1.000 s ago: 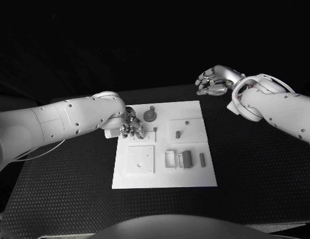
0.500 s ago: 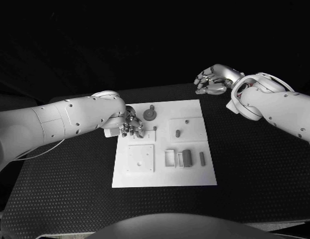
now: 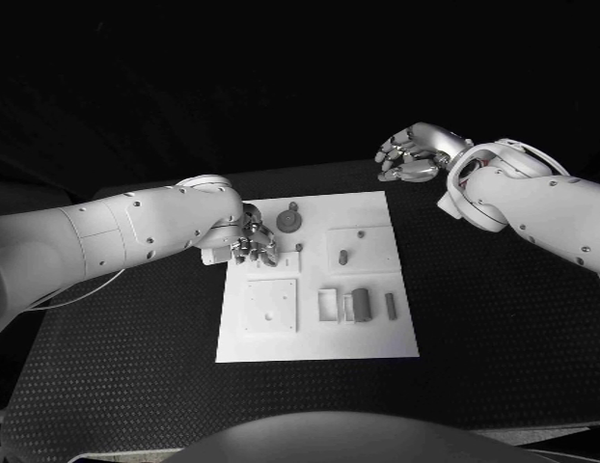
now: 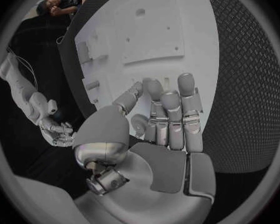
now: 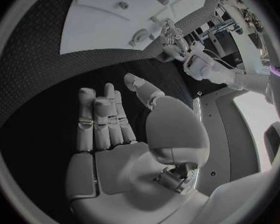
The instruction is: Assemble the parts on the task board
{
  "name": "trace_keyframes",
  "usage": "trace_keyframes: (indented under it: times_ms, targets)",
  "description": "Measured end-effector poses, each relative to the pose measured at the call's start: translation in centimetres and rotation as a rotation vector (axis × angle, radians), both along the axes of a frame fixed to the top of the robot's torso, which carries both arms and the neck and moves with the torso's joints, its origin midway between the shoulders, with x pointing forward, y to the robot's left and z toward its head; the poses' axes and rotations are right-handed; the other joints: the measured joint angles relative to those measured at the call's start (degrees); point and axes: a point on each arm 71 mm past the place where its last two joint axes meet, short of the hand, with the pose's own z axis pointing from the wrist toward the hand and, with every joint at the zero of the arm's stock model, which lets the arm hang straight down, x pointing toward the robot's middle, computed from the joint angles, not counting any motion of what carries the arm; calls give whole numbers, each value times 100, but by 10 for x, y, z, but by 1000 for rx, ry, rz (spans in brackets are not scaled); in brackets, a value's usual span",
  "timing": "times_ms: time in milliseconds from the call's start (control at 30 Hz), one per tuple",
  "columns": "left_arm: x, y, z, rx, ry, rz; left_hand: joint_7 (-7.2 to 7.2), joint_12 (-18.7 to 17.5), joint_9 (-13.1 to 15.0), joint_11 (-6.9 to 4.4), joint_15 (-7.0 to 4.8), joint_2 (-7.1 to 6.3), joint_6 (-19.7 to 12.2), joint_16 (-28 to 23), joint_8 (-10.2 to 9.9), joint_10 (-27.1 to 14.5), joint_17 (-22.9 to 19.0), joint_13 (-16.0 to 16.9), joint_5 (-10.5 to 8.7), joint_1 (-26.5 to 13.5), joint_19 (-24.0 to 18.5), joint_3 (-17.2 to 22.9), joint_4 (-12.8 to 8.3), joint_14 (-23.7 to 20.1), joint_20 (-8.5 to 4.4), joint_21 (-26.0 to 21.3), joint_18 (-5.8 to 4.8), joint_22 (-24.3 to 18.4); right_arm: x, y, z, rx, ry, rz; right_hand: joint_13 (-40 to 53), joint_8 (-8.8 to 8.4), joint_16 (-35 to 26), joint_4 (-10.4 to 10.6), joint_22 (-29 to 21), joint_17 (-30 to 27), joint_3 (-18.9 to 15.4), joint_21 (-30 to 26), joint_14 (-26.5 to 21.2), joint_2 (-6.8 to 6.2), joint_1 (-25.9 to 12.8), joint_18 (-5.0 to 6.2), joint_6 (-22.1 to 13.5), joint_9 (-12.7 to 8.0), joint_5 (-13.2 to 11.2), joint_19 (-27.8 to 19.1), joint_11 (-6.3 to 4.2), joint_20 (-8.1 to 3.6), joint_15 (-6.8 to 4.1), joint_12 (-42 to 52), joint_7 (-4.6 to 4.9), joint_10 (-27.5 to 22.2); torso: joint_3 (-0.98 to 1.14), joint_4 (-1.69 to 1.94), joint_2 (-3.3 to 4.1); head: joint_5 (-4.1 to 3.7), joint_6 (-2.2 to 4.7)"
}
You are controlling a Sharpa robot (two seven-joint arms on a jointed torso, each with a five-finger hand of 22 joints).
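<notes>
Little differs from a second ago: the right hand (image 3: 409, 159) has stayed beyond the board's (image 3: 280, 347) far right corner, and the left hand (image 3: 250, 241) has stayed where it was at the board's left edge. The parts have not moved.

The left hand hangs palm down over the board's far left area, fingers pointing down at its surface beside a round part (image 3: 289, 223). In the left wrist view its fingers (image 4: 170, 115) lie straight, close together side by side, with the thumb bent across the front; nothing is between them (whether the tips touch the board cannot be told).

The right hand hovers over the black table (image 3: 495, 318) just beyond the board's far right corner, well apart from the parts. In the right wrist view its fingers (image 5: 100, 119) stretch out side by side with the thumb apart, and it holds nothing.

The board lies flat mid-table. On it, a small peg (image 3: 344, 258) sits in the raised plate on its right, a square plate (image 3: 271, 307) lies on the left, and a row of open boxes and lying cylinders is nearer the robot.
</notes>
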Motion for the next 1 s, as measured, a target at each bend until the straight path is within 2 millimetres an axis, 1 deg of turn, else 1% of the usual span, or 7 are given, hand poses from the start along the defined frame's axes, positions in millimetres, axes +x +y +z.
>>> trace_keyframes:
  times_ms: [200, 467, 533, 700, 1000]
  targets:
    - [0, -2, -1, -1, -2, -2, 0, 0, 117, 0, 0, -1, 0, 0, 10, 0, -7, 0, 0, 0, 0, -7, 6, 0, 0, 0, 0, 3, 0, 0, 0, 0, 1, 1, 0, 0, 0, 0, 0, 0, 0, 0, -15, 0, 0, 0, -4, 0, 0, -9, 0, 10, -17, 0, 3, 0, 0, 2, 0, -9, -6]
    - [0, -2, -1, -1, -4, -3, 0, 0, 165, -2, -1, -2, 0, 22, 21, 2, -21, 4, -1, -1, 0, -14, -1, 1, 0, 16, 0, 3, 0, 0, 0, -1, 2, 2, 0, 0, 0, 0, 0, 0, 0, 0, -15, 0, 0, -1, -24, 0, 0, -9, 1, 12, -17, 0, 4, -1, 2, 1, -4, -14, -9]
    - [0, -2, -1, -2, -4, -3, -1, 0, 165, -20, -13, -2, 2, 22, 21, 20, -28, 4, -2, -1, 1, -15, -1, 13, 0, 36, 0, 2, 0, 0, 0, -1, 3, 2, 0, 0, 0, 0, 0, 1, 0, 0, -14, 0, 0, -1, -25, 0, 0, -1, 1, 20, -18, 0, 5, -1, 2, 1, -5, -15, -11]
    - [-1, -2, -1, -4, -6, -2, -7, 0, 165, -20, -20, -4, 8, 32, 21, 21, -36, 4, -14, -2, 3, -22, 5, 20, 0, 37, 0, 2, 0, 0, 0, -1, 4, 2, 0, 0, 0, 0, 0, 1, 0, 0, -29, 0, 0, -1, -26, 0, 0, -3, 1, 21, -2, 0, 6, -1, 2, 1, -5, -19, -13]
    - [-4, 6, -2, -12, -19, 16, -11, 23, 165, -13, -20, -11, 11, 75, 5, 28, -62, 3, 1, -10, 22, 3, -16, 20, -3, 37, 0, 2, 0, -1, 0, -3, 5, 0, 0, 0, 0, 0, 0, 0, 0, 0, -26, 0, 0, -1, -27, 5, 0, 11, 1, 9, 0, 0, 7, -1, 2, 1, -7, -35, -4]
